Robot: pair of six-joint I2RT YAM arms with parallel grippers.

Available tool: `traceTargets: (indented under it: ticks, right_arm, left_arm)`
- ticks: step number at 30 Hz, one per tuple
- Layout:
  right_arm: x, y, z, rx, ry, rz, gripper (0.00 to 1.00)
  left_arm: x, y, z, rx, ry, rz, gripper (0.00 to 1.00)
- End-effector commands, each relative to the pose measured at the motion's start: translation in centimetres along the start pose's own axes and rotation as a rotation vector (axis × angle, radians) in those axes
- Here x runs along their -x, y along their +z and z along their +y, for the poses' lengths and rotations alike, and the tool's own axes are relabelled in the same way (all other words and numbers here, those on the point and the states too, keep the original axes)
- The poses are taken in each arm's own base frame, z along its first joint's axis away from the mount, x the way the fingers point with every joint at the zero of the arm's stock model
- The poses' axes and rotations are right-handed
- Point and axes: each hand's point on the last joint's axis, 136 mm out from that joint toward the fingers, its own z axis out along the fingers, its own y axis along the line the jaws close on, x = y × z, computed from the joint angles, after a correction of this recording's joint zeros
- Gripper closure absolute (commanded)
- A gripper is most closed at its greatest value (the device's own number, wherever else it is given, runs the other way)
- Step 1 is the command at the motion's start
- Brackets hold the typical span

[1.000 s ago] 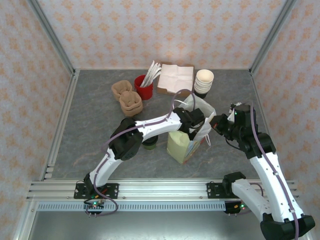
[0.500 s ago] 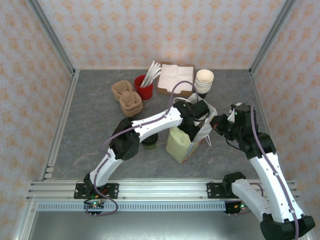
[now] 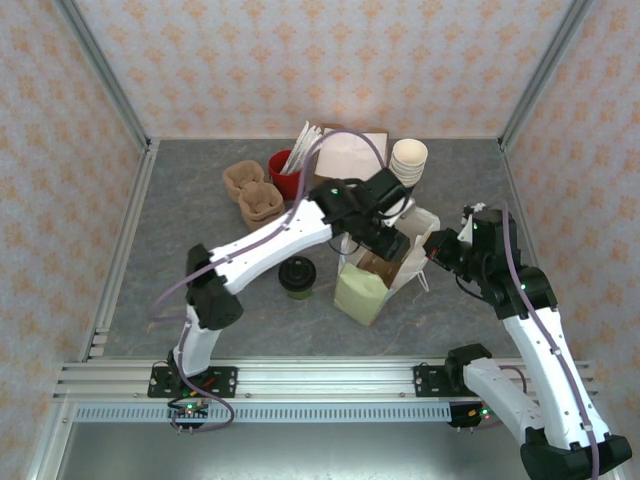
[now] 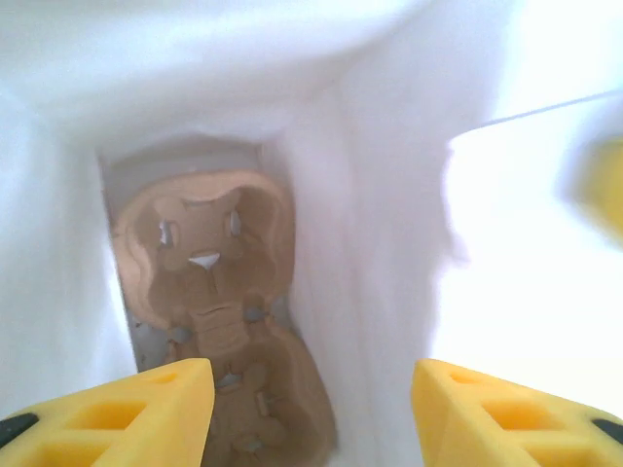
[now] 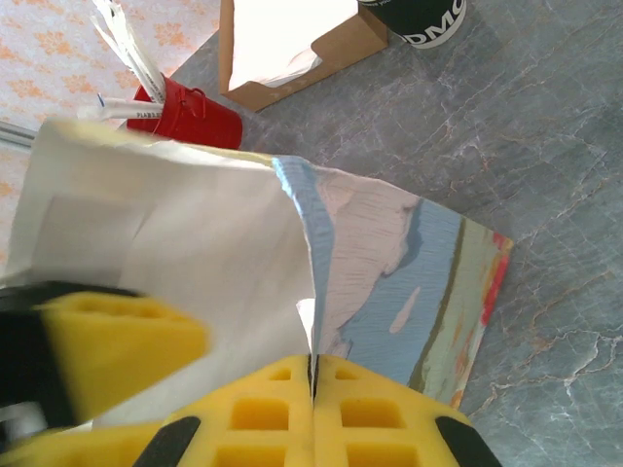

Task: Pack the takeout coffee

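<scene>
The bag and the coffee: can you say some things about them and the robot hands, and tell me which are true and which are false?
1. The right gripper pinches the bag by its edge. True.
2. The takeout coffee is inside the bag. False: it stands on the table, left of the bag.
3. A brown cup carrier lies at the bottom of the bag. True.
4. The left gripper is holding the coffee. False: its jaws are open and empty, above the bag's mouth.
</scene>
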Motion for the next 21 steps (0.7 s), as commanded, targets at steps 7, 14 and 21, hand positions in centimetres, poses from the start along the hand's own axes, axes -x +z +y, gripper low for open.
traceTargets:
  ticks: [7,14,21]
  right_arm:
    - [2.2,-2.7,4.7,0.203,-0.238,-0.127,1.0]
    - [1.9,-3.8,6.2,0.286,-0.37,-0.161,1.0]
    - [1.8,-3.3,6.0,0.277,-0.337,-0.139,1.0]
  left_arm:
    - [5.0,-12.2,-1.8,-0.045,0.047,-0.391,0.42]
    - [6.7,-16.5,2.8,0.138,-0.029,-0.545,0.42]
    - [6.7,-16.8,5.3,0.188,-0.065,-0.559,0.42]
